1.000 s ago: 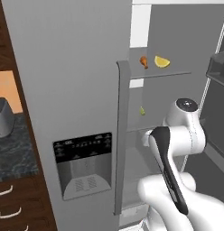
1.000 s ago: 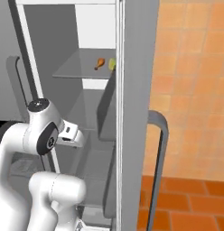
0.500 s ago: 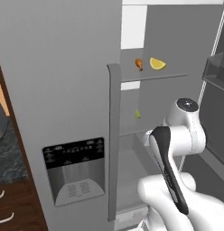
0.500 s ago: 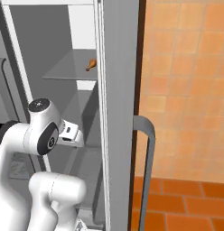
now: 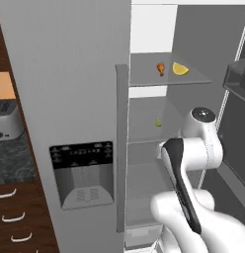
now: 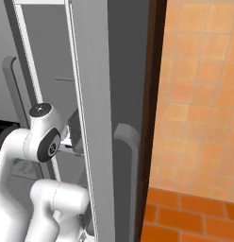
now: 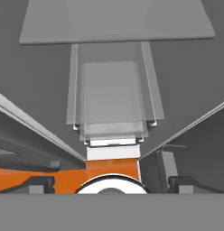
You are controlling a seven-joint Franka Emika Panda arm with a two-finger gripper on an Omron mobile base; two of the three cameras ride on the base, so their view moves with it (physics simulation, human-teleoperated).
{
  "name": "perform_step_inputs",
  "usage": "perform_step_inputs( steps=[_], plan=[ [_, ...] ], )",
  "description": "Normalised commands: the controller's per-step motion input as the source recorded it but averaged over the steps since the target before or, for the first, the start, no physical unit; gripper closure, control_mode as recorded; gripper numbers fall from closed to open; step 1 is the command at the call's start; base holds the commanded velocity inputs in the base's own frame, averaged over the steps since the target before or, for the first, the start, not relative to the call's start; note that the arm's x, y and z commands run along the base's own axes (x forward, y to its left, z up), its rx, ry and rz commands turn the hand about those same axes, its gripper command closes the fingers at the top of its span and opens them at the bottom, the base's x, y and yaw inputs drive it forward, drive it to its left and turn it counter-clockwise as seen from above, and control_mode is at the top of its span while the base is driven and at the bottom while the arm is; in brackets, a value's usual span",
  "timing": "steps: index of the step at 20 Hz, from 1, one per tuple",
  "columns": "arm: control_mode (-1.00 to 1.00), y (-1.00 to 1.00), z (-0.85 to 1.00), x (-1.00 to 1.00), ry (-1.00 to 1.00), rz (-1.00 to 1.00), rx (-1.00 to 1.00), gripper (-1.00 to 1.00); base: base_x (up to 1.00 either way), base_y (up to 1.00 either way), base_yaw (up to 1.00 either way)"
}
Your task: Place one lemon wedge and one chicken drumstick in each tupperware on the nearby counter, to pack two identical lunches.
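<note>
**Reaching into the open fridge for the first pieces of food**

We judge the step in hand to be the approach: getting our arm up to the shelves of the tall grey fridge [image 5: 85, 99], whose right side stands open in the left base view. On the upper glass shelf [image 5: 169, 79] lie a small glossy orange-brown chicken drumstick [image 5: 161, 68] and, just to its right, a yellow wedge of lemon [image 5: 180, 69]; the two are near each other but apart. One shelf lower sits a small pale yellow-green lemon wedge [image 5: 157, 122], alone, towards the left of that shelf.

To do this well we should raise the hand to shelf height before pushing in, so the fingers clear the shelf's near edge, and come at one item alone. The drumstick and the upper wedge lie close enough that a wide, careless grasp could knock the neighbour. The lone lower wedge looks the easier first pick. It is tiny, so we want it centred between the tips before squeezing.

The dark speckled stone counter [image 5: 13, 160], with the silver toaster [image 5: 7, 120] on it, is far off to the left beyond the fridge door, so a drive will follow any pick; we cannot see the containers from here.

In the hand view our two-finger gripper [image 7: 112, 182] shows its dark tips spread fully apart at the bottom corners, nothing between them, touching nothing, looking down at the stacked glass shelves [image 7: 114, 99]
</note>
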Motion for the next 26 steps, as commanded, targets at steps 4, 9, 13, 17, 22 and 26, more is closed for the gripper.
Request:
perform_step_inputs(
  steps=[4, 9, 13, 17, 22, 26],
  plan=[
    [1.0, 0.0, 0.0, 0.0, 0.0, 0.0, 0.0, -1.0, 0.14, -0.02, 0.02],
    [1.0, 0.0, 0.0, 0.0, 0.0, 0.0, 0.0, -1.0, 0.0, 0.0, 0.0],
    [-1.0, -0.02, 0.0, 0.27, -0.14, 0.0, 0.0, -1.0, 0.01, 0.0, 0.0],
    [-1.0, -0.01, 0.0, 0.68, -0.19, -0.2, 0.0, -1.0, 0.0, 0.0, 0.0],
    [-1.0, 0.05, 0.02, 0.75, -0.05, -0.2, 0.0, -1.0, 0.0, 0.0, 0.0],
    [-1.0, -0.32, 0.04, 0.98, 0.0, -0.05, 0.02, -1.0, 0.0, 0.0, 0.0]
  ],
)
